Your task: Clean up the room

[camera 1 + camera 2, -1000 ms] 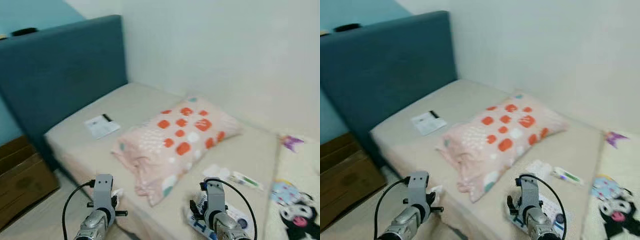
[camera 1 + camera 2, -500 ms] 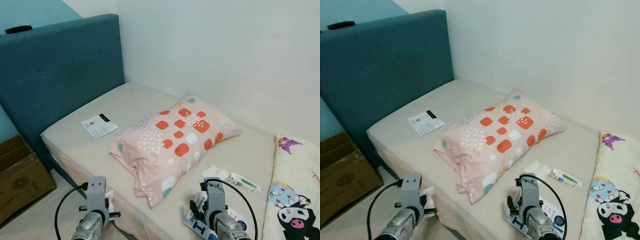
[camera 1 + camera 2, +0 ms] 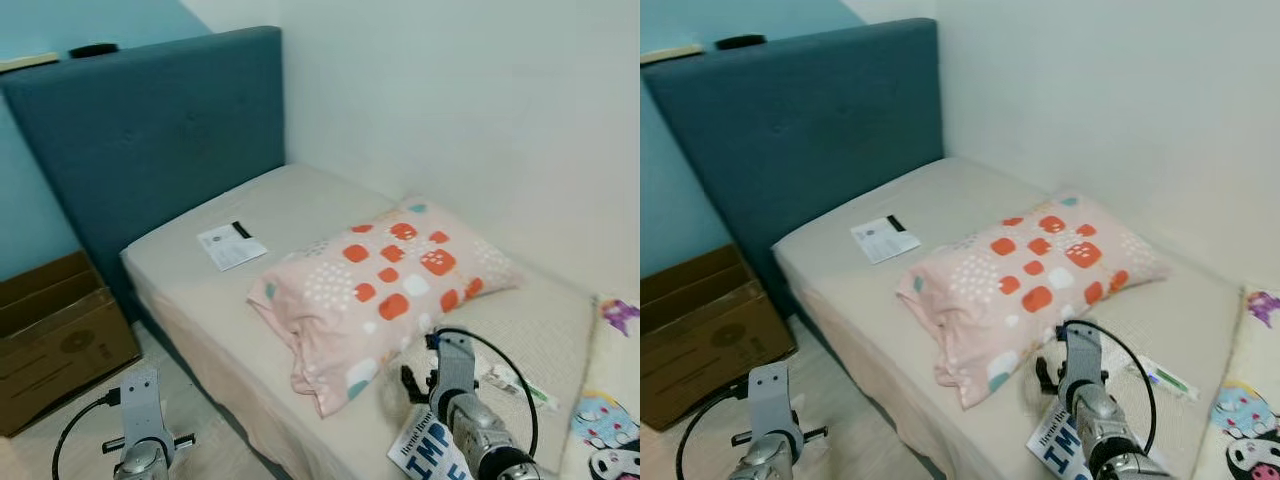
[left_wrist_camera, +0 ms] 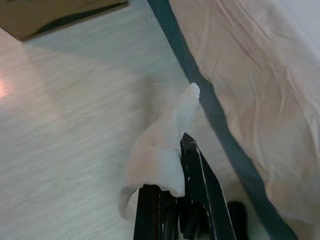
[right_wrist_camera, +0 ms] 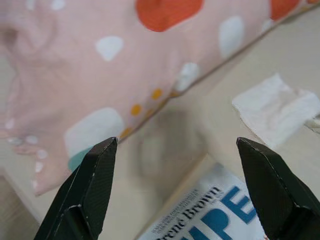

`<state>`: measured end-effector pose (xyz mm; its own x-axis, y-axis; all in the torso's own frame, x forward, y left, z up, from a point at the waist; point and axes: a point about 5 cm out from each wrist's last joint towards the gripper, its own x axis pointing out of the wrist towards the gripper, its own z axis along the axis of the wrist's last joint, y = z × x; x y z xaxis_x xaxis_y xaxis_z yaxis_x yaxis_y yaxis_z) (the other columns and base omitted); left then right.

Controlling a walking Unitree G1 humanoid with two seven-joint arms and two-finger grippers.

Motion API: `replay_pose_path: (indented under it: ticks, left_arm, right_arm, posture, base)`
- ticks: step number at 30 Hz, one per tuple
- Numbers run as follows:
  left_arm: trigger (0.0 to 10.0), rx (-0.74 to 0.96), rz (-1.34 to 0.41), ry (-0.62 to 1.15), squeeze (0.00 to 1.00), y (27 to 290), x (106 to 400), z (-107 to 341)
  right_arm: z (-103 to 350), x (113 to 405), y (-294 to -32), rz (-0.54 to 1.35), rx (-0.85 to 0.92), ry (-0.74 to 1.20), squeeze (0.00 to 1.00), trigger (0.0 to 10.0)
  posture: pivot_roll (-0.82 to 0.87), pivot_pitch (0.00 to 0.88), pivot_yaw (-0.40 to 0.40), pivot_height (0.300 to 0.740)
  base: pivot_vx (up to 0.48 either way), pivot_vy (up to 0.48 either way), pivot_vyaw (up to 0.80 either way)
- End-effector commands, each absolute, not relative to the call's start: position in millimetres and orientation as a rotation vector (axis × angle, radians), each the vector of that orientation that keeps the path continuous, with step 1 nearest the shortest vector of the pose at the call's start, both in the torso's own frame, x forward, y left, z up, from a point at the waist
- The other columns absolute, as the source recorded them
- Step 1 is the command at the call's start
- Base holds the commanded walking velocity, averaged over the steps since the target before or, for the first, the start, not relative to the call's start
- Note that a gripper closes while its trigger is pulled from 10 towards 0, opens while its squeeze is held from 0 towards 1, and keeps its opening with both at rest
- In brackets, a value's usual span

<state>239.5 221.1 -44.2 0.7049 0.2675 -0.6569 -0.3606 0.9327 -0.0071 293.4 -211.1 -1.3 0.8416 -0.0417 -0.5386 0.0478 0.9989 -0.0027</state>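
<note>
Crumpled tissue (image 4: 160,150), light, soft and tearable, is pinched in the left gripper (image 4: 172,200) over the floor beside the bed (image 3: 200,300); right gripper (image 5: 175,190) gapes, hovering above the bed's book (image 5: 215,220).

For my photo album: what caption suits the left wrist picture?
Left gripper shut on a white tissue, above the pale floor beside the bed.

White tissue (image 4: 161,150), crumpled, pinched in left end effector (image 4: 172,200) above floor beside bed. Book (image 3: 432,452), blue/white cover, flat on bed w/ another tissue (image 5: 274,109) nearby.
</note>
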Motion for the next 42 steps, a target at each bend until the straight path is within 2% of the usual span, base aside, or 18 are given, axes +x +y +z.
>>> replay_pose_path:
  ticks: [1, 4, 12, 21, 26, 30, 42]
  left_arm:
    - [10.0, -0.17, 0.314, 0.702, 0.0, 213.3, 242.5, -44.0]
    - [10.0, -0.168, 0.284, 0.693, 0.0, 208.5, 246.0, -42.4]
    - [10.0, -0.163, 0.238, 0.678, 0.0, 199.5, 253.2, -38.8]
    - [10.0, -0.155, 0.219, 0.678, 0.0, 198.2, 253.4, -38.7]
    - [10.0, -0.146, 0.205, 0.677, 0.0, 197.8, 250.8, -40.4]
    - [10.0, -0.125, 0.209, 0.693, 0.0, 198.5, 248.3, -42.3]
    - [10.0, -0.125, 0.241, 0.709, 0.0, 201.5, 246.2, -43.7]
  right_arm:
    - [-1.1, 291.3, -219.4, -0.084, 0.016, 0.564, 0.0, 10.0]
    - [0.2, 291.2, -222.7, -0.089, 0.025, 0.549, 0.0, 10.0]
    - [-2.1, 286.7, -230.6, -0.123, 0.076, 0.561, 0.0, 10.0]
    - [-1.7, 286.5, -232.6, -0.136, 0.058, 0.559, 0.0, 10.0]
    - [-0.7, 287.5, -231.6, -0.125, 0.059, 0.551, 0.0, 10.0]
    - [-0.1, 288.5, -230.0, -0.112, 0.056, 0.548, 0.0, 10.0]
    - [-3.3, 286.6, -225.7, -0.085, 0.033, 0.566, 0.0, 10.0]
  posture:
    - [-0.15, 0.055, -0.019, 0.7]
    - [-0.15, 0.055, -0.017, 0.7]
    - [-0.16, 0.057, -0.01, 0.7]
    - [-0.16, 0.056, -0.009, 0.7]
    - [-0.16, 0.057, -0.01, 0.7]
    - [-0.16, 0.057, -0.011, 0.7]
    - [-0.16, 0.062, -0.009, 0.7]
  base:
    - [0.0, 0.0, 0.0]
    - [0.0, 0.0, 0.0]
    - [0.0, 0.0, -0.79]
    - [0.0, 0.0, -0.75]
    - [0.0, 0.0, 0.0]
    - [0.0, -0.48, 0.0]
    - [0.0, 0.0, 0.0]
